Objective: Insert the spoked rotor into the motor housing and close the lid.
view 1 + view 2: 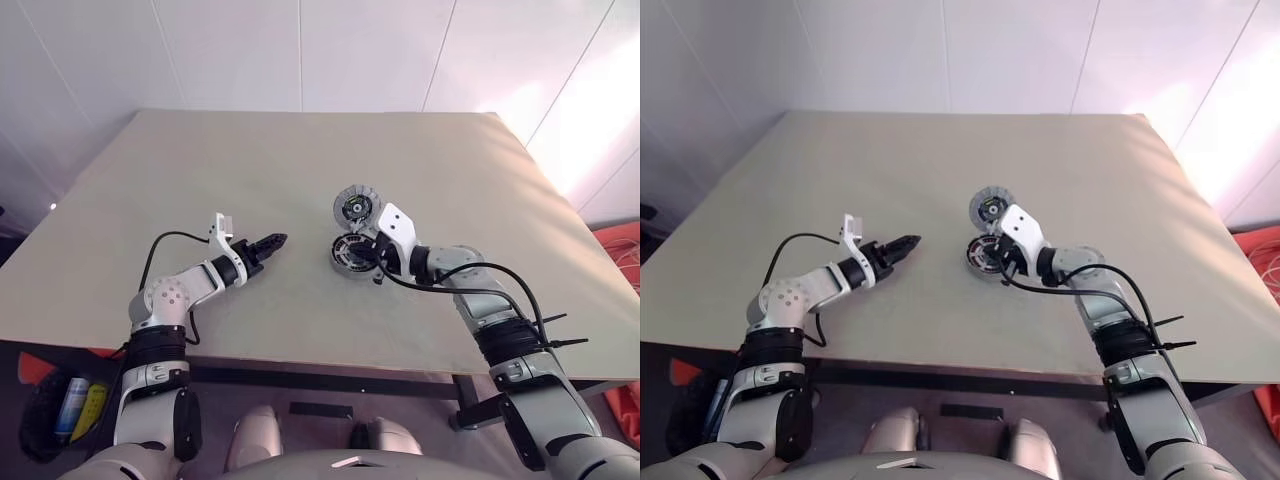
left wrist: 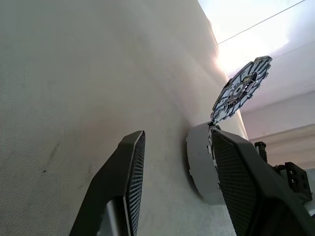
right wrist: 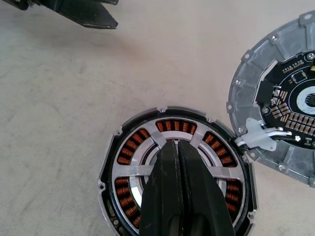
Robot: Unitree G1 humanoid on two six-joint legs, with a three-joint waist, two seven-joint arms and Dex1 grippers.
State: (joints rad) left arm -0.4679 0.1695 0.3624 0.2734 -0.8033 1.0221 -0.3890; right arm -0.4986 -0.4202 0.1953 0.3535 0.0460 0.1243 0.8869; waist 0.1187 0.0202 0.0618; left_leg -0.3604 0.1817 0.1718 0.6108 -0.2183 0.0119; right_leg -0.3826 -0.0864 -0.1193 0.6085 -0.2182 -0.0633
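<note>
The tabletop [image 1: 250,180] is a large pale beige surface.

The housing [image 3: 118,196] lies flat on the tabletop, right of centre. Its copper-brown windings show between silvery spokes. The rotor [image 3: 216,172] sits inside the housing, with its spoked face up and its black rim just inside the grey wall.

The lid [image 1: 356,207] is joined to the far edge of the housing by a small grey bracket with wires. It stands open, tilted up and back from the housing. Its inner face shows pale radial segments around a green-black centre.

The right end effector [image 3: 178,147] is clenched, with its two black fingers pressed together and nothing between them. The tips rest over the centre of the rotor. Contact with the hub cannot be confirmed from the views.

The left end effector [image 1: 270,243] is released, with its fingers [image 2: 133,167] apart and nothing between them. It hovers over bare tabletop, left of the housing and apart from it. It points right, toward the housing.
</note>
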